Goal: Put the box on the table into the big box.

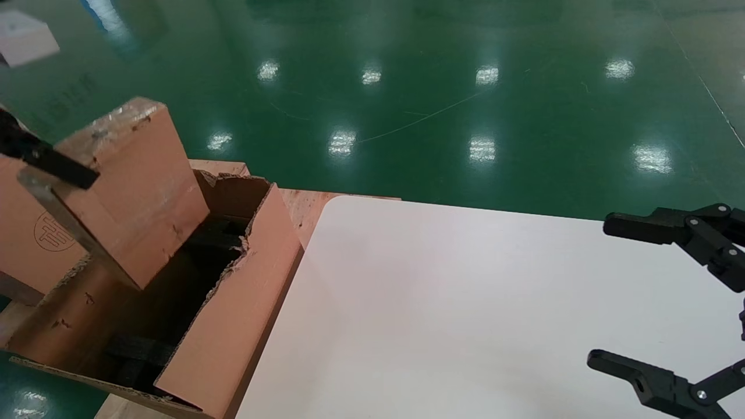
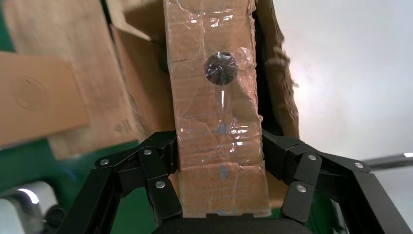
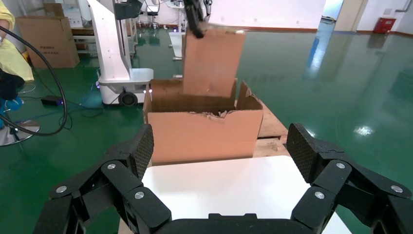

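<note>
Clamped in the left gripper (image 2: 221,204), the box (image 1: 137,192) hung tilted over the big box (image 1: 233,326), lined up for dropping; the right gripper (image 1: 605,291) idled spread above the desk (image 1: 436,302).

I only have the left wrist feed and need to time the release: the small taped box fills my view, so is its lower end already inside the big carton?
Observer: In the head view the small taped box hangs tilted over the big carton, lower end at its opening, the left gripper shut on its upper end.
Operator: Is anything in the carton underneath?
Observer: Black straps lie across its floor; I see nothing else there.
Operator: Is the other arm in the way?
Observer: No. The right gripper is open over the white table, well clear of the carton.
</note>
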